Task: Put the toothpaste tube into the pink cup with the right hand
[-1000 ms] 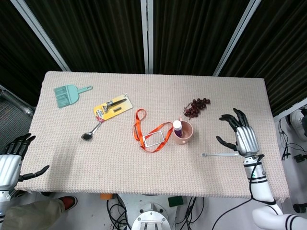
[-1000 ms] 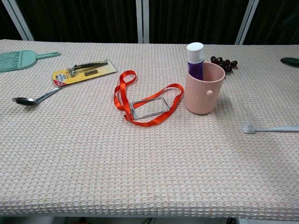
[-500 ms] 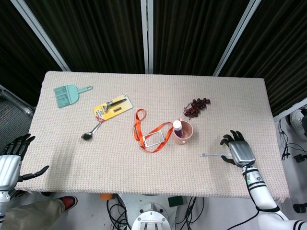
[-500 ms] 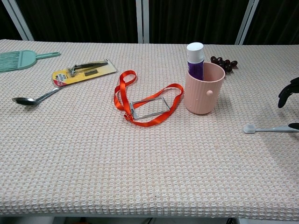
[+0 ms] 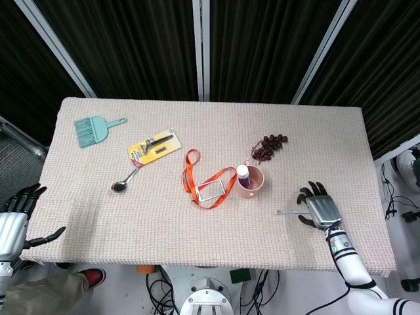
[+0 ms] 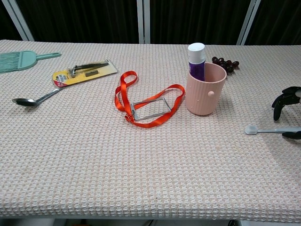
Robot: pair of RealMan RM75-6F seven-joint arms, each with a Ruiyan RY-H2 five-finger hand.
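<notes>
**Tube's in the cup, right hand low over the toothbrush: watch that handle**

Right hand (image 5: 320,211) sits palm-down near the bench's right end, fingers (image 6: 281,98) apart and curled downward, clamped on nothing that shows; they straddle the handle end of the toothbrush (image 5: 293,212), touching or just above, can't tell which. Toothpaste tube (image 6: 196,61) stands upright inside the pink cup (image 6: 203,92), white cap poking above the rim; by my read the right hand's still at work, reaching for the toothbrush.

Risks from here: if that hand sweeps toward the cup w/ fingers low, it drags the toothbrush along the bench, and the brush head could nudge the cup; a knock high on the tube would likely tip cup and tube together, since the tube looks top-heavy. Lifting straight up seems the safest exit.

Views: chest view shows the tube's purple body inside the cup and the fingertips curling over the brush handle at the frame edge; it doesn't show the palm. Head view gives the whole right hand, plus the left hand (image 5: 13,226) off the bench's left edge, fingers spread, empty; chest view misses that one entirely.
</notes>
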